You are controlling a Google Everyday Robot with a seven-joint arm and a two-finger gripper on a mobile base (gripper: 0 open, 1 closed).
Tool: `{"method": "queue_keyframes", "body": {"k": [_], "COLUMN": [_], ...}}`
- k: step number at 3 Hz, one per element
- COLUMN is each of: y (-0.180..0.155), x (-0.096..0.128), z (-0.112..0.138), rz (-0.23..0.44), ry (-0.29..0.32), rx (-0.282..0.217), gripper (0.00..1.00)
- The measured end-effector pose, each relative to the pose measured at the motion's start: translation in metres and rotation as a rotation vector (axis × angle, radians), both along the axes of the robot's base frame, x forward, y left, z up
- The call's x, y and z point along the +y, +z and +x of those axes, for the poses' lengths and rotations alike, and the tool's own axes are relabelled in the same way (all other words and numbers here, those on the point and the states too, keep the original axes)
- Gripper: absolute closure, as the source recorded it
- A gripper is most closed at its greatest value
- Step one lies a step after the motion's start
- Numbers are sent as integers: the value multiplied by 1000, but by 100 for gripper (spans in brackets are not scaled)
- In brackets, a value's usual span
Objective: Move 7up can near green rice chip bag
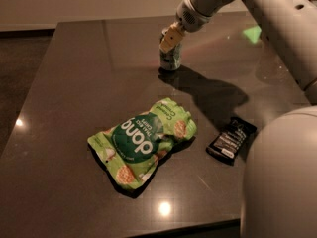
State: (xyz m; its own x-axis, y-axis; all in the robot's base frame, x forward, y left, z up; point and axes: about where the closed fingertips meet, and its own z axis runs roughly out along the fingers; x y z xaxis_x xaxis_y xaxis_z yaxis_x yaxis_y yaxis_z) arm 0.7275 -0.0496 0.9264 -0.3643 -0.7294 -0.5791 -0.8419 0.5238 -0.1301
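The 7up can (171,59) stands upright on the dark table (74,83), at the far middle. My gripper (169,38) comes down from the upper right and sits right at the can's top, covering its upper part. The green rice chip bag (141,140) lies flat near the table's front middle, well apart from the can and nearer to the camera.
A black snack bar wrapper (231,140) lies to the right of the bag. My white arm (267,14) crosses the upper right, and the robot's body (280,182) blocks the lower right. The table's front edge runs just below the bag.
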Motion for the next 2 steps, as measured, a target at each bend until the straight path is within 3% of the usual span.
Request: {"method": "queue_keyframes", "body": {"k": [1, 2], "y": [20, 38], "x": [6, 19], "z": [-24, -59], "rz": [13, 29], "ry": [68, 166], "rx": [-40, -66], "gripper": [94, 100]}}
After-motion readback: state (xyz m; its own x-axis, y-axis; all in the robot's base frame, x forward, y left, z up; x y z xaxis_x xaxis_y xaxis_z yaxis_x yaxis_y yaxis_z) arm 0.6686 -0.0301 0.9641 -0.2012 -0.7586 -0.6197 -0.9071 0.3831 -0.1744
